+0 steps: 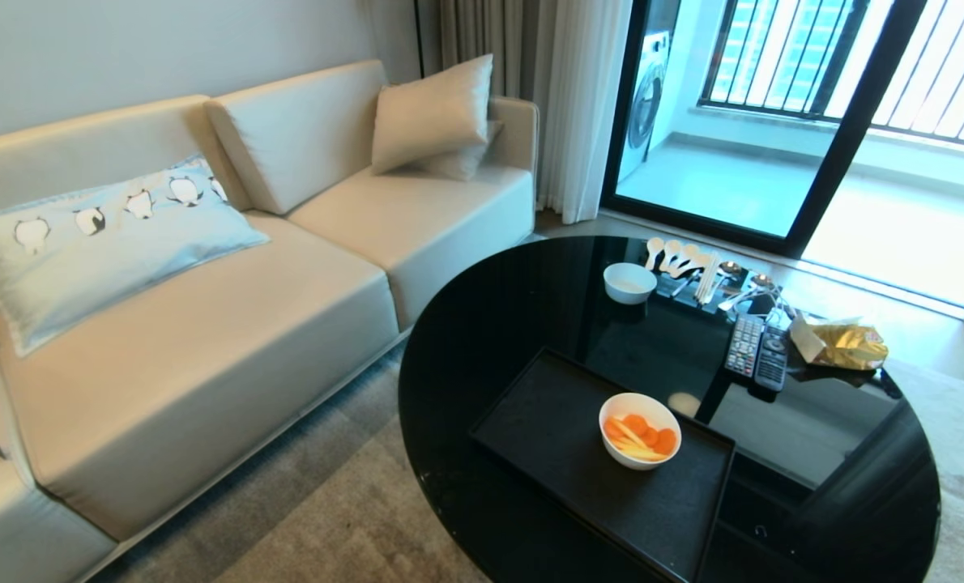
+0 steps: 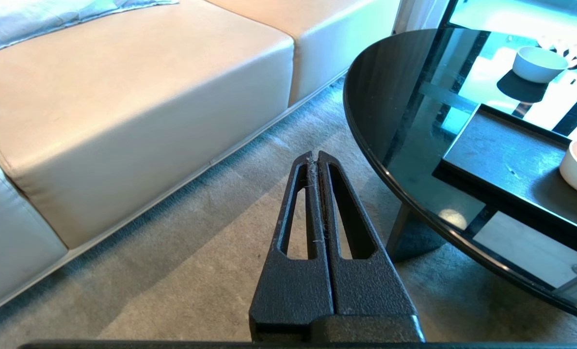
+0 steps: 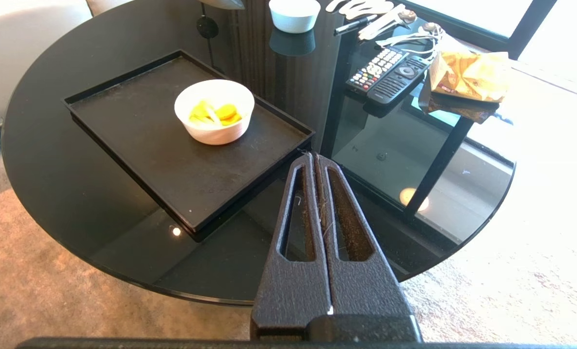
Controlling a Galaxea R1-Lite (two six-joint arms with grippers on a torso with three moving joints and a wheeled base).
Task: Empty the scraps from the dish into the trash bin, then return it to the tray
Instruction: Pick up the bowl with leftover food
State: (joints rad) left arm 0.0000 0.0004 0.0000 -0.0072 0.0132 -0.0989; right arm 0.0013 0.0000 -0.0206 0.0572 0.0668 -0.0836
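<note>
Sitting on the black tray (image 1: 563, 437), white dish (image 1: 640, 431) holds orange-yellow scraps (image 1: 640, 437).

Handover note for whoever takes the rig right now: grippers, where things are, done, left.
Left gripper: shut, empty, over the carpet beside the table.
Right gripper: shut, empty, above the round table's near edge.
Dish sits on the tray, scraps in it.
Trash bin: not in any view.
Done: nothing.
Left: grasp the dish, find the bin, tip the scraps out, set the dish back on the tray.
</note>
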